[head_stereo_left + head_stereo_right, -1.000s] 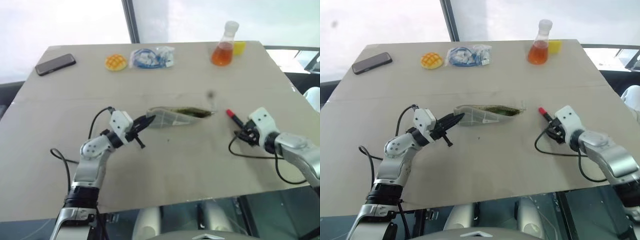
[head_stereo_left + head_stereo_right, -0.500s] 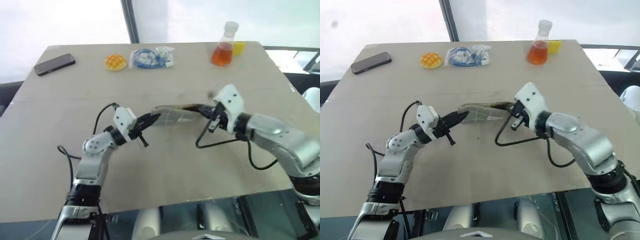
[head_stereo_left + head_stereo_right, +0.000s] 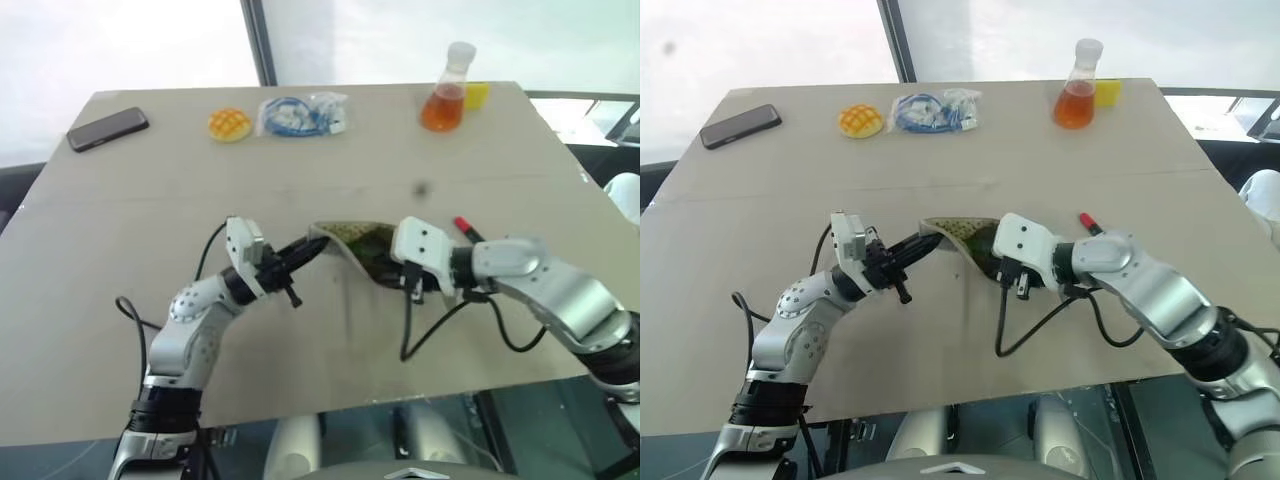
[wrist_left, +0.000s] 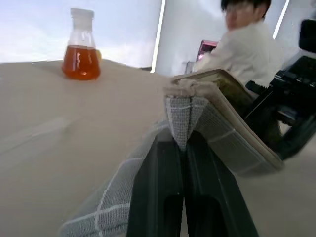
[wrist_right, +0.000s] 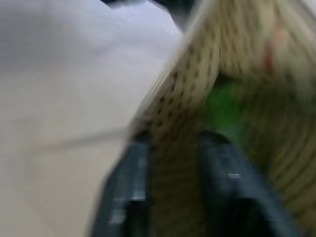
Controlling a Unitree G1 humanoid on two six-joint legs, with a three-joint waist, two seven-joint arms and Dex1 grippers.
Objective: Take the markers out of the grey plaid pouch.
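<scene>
Swinging in from beside the red-tipped marker (image 3: 462, 227), my right gripper (image 5: 173, 197) now sits at the mouth of the grey plaid pouch (image 3: 352, 240) mid-table, fingers parted around its dotted olive lining — green marker (image 5: 223, 106) just beyond. My left gripper (image 4: 180, 148) pinches the woven corner shut. Soft, floppy fabric; the marker looks light and slick — best taken by its barrel.

On the bench (image 3: 120, 210), the pouch (image 3: 352, 240) sits mid-front between the left claw (image 3: 318, 247) at its left end and the right claw (image 3: 1008, 278) at its mouth, a marker (image 3: 466, 229) just right, with phone (image 3: 108, 129), bun (image 3: 229, 124), bag (image 3: 300, 114) and flask (image 3: 446, 92) along the back.
</scene>
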